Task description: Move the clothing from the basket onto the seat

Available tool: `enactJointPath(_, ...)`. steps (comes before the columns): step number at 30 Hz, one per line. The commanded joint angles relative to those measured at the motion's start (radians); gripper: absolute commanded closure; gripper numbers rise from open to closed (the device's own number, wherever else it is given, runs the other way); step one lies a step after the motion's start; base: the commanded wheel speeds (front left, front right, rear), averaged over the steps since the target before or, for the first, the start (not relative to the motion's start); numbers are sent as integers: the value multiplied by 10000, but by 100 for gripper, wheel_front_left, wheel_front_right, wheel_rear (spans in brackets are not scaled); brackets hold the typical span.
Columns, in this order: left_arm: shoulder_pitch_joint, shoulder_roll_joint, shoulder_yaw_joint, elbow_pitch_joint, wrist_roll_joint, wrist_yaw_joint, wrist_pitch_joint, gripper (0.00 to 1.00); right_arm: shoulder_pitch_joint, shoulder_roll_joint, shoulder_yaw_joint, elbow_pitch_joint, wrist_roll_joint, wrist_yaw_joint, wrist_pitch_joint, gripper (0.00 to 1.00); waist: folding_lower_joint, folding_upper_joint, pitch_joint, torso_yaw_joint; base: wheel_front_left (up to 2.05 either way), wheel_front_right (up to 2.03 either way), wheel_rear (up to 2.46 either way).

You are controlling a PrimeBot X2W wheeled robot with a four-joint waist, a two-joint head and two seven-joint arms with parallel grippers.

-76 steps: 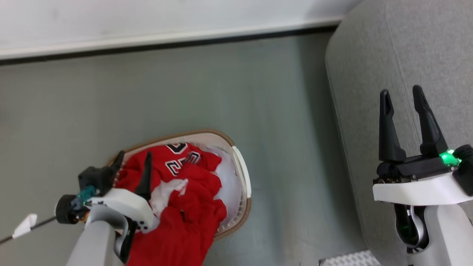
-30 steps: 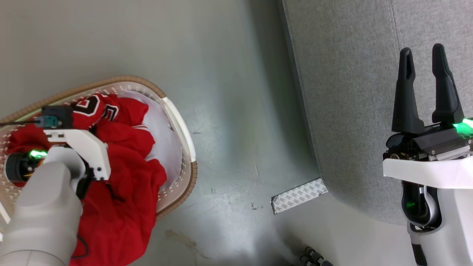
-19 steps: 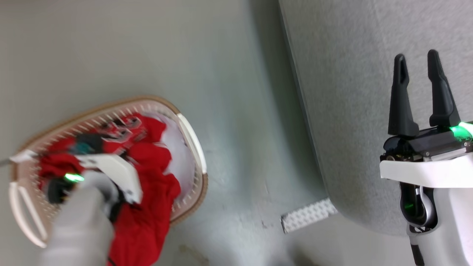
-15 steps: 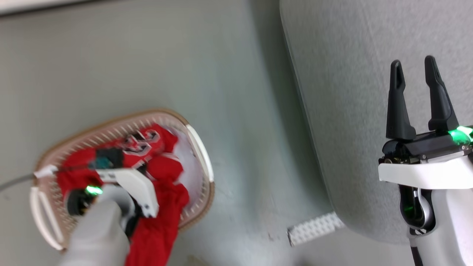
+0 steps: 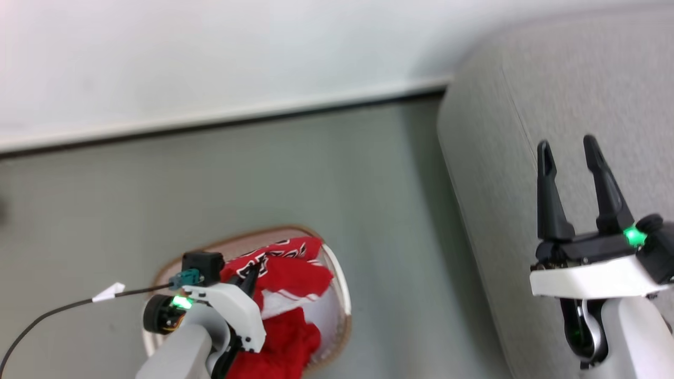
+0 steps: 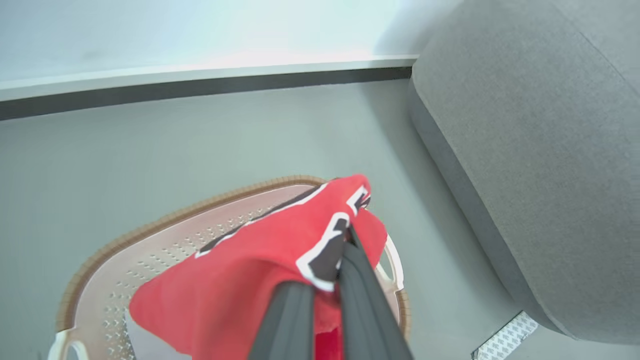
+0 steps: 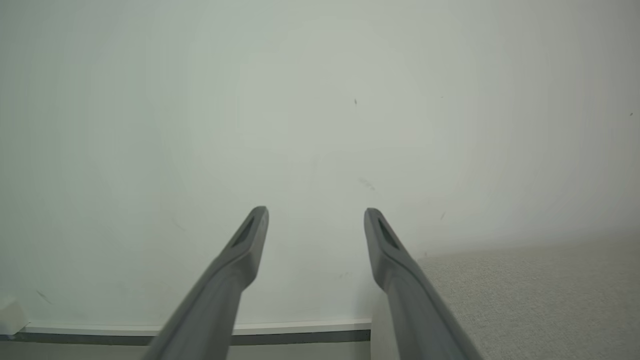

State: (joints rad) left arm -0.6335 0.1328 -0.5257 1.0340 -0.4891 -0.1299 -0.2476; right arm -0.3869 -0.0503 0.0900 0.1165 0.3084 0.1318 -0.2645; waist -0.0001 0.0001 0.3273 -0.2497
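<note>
My left gripper (image 6: 345, 239) is shut on a fold of a red jersey (image 6: 240, 285) with black-and-white lettering, held up over the white perforated basket (image 6: 150, 227). In the head view the left gripper (image 5: 251, 275) sits at the lower left with the jersey (image 5: 289, 271) bunched beside it, and more red cloth (image 5: 281, 345) trails down into the basket (image 5: 339, 292). The grey sofa (image 5: 505, 137) rises at the right. My right gripper (image 5: 568, 152) hangs open over the sofa with nothing between its fingers; in its own view this gripper (image 7: 316, 215) faces a pale wall.
A white pad (image 5: 326, 318) lines the basket. A pale wall with a dark baseboard (image 5: 226, 118) runs behind the grey floor. A patterned strip (image 6: 505, 339) lies on the floor by the sofa (image 6: 530, 150). A black cable (image 5: 63, 308) trails from my left wrist.
The head camera has tilted up and turned. My left gripper, earlier open and then deep in the basket, has closed on the jersey and lifted it. The right gripper stays open.
</note>
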Motion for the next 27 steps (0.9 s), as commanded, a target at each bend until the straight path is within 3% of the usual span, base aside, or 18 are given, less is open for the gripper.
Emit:
enactJointPath(1,177,141,-186,-327,-214,-4,-91,100,248,-82,-30,83,-1,-21,1,0,1,-1,-899,627,0,0,0)
enactJointPath(15,159,923,-546,-3666,-815,11,-176,100,1302,-227,271,506,295,-21,1,0,1,-1,-2642,1418,0,0,0)
enactJointPath(27,88,1446,-473,-6520,-767,615,667,100,1891,-228,1002,529,580,-21,3,0,1,-1,-3259,1535,0,0,0)
